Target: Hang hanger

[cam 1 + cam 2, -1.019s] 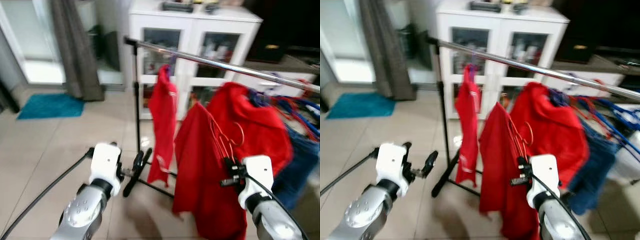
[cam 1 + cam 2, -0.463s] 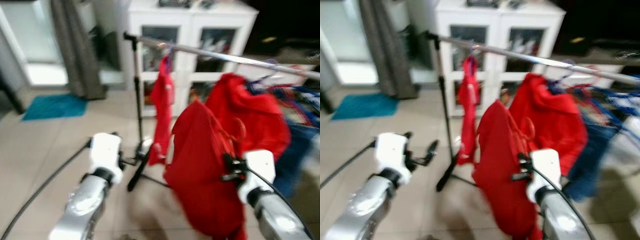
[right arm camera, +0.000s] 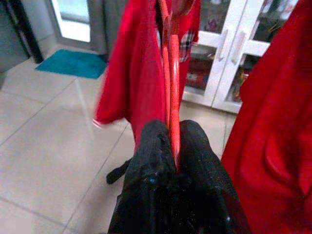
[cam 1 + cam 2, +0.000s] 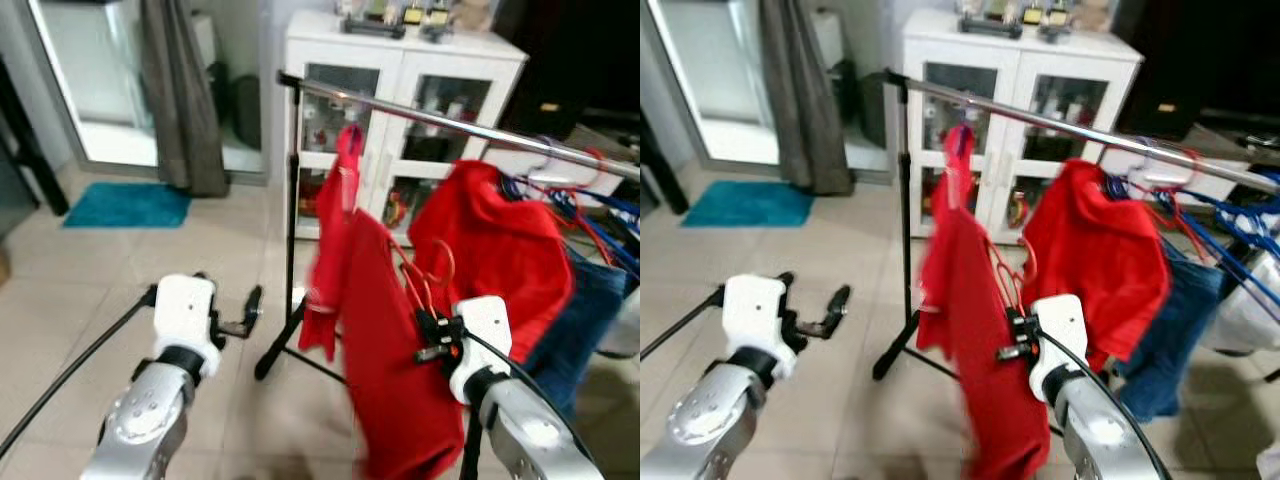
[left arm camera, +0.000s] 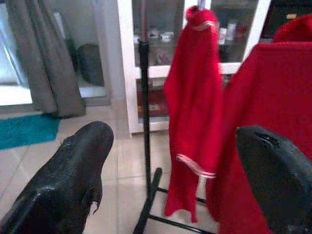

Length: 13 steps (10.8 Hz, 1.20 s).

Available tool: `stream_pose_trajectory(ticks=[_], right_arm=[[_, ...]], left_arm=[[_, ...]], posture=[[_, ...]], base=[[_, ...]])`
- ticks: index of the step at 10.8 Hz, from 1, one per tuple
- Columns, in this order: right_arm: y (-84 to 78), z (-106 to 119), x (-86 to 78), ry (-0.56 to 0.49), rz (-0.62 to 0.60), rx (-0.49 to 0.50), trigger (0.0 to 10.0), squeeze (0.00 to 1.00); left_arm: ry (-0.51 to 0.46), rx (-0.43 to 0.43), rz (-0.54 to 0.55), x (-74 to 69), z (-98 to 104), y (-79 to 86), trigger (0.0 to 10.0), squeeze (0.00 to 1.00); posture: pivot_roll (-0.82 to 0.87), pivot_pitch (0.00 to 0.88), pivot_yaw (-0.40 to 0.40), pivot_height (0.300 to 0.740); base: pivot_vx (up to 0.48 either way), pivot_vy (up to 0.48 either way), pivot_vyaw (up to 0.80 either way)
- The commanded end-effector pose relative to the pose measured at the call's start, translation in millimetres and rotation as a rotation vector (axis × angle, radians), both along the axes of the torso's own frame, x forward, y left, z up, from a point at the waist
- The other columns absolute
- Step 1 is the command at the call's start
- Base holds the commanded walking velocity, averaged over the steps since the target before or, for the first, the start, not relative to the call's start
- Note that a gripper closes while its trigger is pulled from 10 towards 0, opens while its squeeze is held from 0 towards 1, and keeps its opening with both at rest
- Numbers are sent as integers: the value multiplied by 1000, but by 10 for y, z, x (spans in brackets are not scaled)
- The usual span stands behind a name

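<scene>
A metal clothes rail (image 4: 470,128) on a black stand (image 4: 290,240) carries a narrow red garment (image 4: 335,230), a red hoodie (image 4: 500,250) and blue clothes (image 4: 585,300). The stand rests on a tiled floor (image 4: 80,270) near a teal mat (image 4: 130,205).

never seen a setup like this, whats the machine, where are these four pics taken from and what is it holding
It is a walking humanoid robot with two silver arms. Two pictures come from cameras in its head, looking down and forward; the other two sit on its wrists, looking along the black fingers. The right end effector is shut on an orange hanger carrying a red garment. The left end effector is open and holds nothing. Ahead stands a clothes rail with more red and blue clothes, before a white cabinet on a tiled floor.
</scene>
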State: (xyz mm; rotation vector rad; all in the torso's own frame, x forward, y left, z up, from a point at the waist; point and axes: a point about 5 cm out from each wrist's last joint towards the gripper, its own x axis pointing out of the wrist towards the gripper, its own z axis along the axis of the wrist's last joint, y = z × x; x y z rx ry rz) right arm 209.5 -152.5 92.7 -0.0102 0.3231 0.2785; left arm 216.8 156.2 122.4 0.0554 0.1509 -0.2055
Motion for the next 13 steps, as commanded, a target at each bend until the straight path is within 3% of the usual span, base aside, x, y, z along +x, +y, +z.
stream_pose_trajectory(ticks=[1, 3, 4, 6, 7, 8, 9, 11, 12, 13], right_arm=[[-36, 72, 29, -33, -7, 1, 10000, 0], [-22, 66, 30, -30, -1, -5, 10000, 0], [36, 80, 25, -20, 69, 56, 10000, 0], [48, 132, 104, -44, 156, 40, 10000, 0], [33, 199, 207, -83, 163, 39, 10000, 0], [30, 220, 233, -94, 176, 34, 10000, 0], [9, 277, 291, -130, 226, 37, 10000, 0], [-78, 382, 359, -188, 260, 36, 10000, 0], [-87, 425, 373, -208, 284, 40, 10000, 0], [-77, 490, 418, -264, 318, 80, 10000, 0]], left_arm=[[-8, -7, -32, 20, 40, -60, 10000, 0], [-11, -5, -47, 41, 60, -83, 10000, 0], [35, -59, -53, 12, 25, -91, 10000, 0], [5, 12, -78, 12, 72, -73, 10000, 0], [13, 34, -140, 4, 119, -50, 10000, 0], [14, 8, -151, 14, 150, -25, 10000, 0], [-9, 2, -233, 65, 244, 9, 10000, 1000], [-6, -33, -430, 99, 306, -166, 10000, 1000], [-10, -35, -440, 159, 307, -197, 10000, 1000], [-32, -67, -416, 348, 308, -265, 10000, 1000]], posture=[[61, 0, -13, 740], [59, 0, -10, 740], [64, 0, -15, 740], [90, 0, -38, 740], [109, 0, -56, 740], [113, 0, -60, 740], [117, 0, -69, 740], [117, 0, -86, 740], [112, 0, -90, 740], [100, 0, -90, 740]], base=[[0, -480, 800], [0, -240, 603], [0, 480, 0], [0, 480, 0], [0, 0, 0], [0, 0, 0], [0, 0, 0], [0, 0, 0], [0, 0, 0], [0, 0, 0]])
